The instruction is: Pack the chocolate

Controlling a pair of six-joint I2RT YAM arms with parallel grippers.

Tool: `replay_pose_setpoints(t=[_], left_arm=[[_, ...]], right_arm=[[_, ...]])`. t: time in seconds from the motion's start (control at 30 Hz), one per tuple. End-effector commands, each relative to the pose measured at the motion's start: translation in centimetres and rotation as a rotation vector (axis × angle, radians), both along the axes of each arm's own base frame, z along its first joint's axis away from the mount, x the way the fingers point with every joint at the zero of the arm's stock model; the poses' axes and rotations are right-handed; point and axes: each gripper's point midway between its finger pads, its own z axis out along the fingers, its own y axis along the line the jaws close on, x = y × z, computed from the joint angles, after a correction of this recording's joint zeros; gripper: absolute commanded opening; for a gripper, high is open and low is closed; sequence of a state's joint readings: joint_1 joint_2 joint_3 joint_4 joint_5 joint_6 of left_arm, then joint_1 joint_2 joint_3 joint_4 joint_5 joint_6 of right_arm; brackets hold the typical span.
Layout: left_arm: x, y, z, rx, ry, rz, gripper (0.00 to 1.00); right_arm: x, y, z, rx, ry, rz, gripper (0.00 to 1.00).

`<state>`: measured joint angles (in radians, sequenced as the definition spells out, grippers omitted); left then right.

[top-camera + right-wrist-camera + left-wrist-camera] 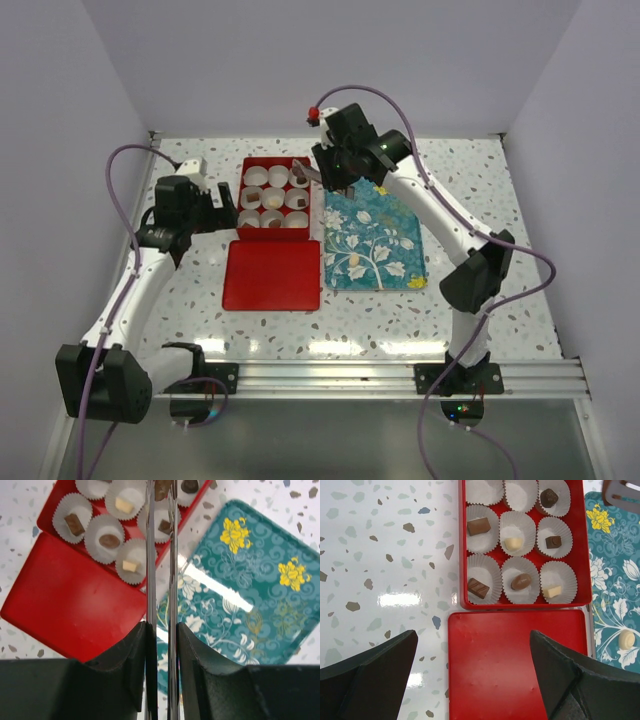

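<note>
Seven chocolates [521, 581] are packed; one cream piece [626, 640] is left on the tray [615, 580]. Tongs [150, 555] are clamped in the right claw [161, 630]; the left claw [473, 635] is held wide, empty.

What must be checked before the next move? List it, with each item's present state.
1. Grip: right gripper clamped on the tongs: ok.
2. Load: chocolate between the tong tips: cannot tell; a brown lump shows there at the picture's edge.
3. Room: two paper cups in the far row of the red box look empty: ok.
4. The tray cleared: not ok; one cream piece lies on it.
5. Other arm: left gripper open, not touching the box: ok.
</note>
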<state>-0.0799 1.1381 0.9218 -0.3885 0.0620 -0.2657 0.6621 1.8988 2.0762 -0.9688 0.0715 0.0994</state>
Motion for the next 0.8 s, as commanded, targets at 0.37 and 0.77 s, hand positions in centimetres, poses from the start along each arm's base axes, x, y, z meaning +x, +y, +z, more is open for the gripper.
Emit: replay_pose_setpoints(t=[0.37,0.77], left_arm=[[-1.3,0.6,2.3,0.03,-0.047,0.012,1.0],[-1.7,0.8,2.0,0.037,-0.035,0.017,1.0]], right_arm=[[5.9,6.5,-0.3,0.106,-0.098,0.094,0.26],[7.2,7.7,-2.6,0.106,-0.081,0.086,0.29]])
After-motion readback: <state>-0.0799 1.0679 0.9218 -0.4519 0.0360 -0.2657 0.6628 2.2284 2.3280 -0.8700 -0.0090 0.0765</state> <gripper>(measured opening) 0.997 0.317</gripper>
